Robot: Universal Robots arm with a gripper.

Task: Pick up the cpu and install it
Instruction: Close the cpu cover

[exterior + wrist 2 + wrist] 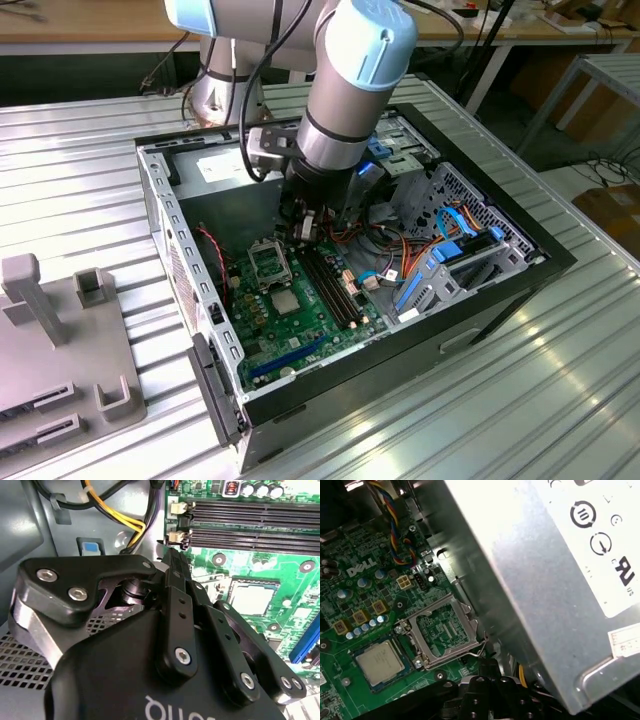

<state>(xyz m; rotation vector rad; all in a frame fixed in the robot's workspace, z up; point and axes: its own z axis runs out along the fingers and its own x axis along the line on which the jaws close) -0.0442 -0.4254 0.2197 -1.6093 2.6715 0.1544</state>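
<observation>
Hanging pinched shut and empty near the raised silver-grey hinged metal frame [445,630], black robot gripper [171,561]; small silver-grey square cpu [380,661] lying flat in its socket on the green motherboard [300,335], possibly scraped or skewed by a careless descent.

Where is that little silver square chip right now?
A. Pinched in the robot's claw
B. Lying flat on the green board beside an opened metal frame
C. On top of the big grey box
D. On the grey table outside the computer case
B: in the first wrist view the cpu lies flat on the green board, next to the opened frame.
</observation>
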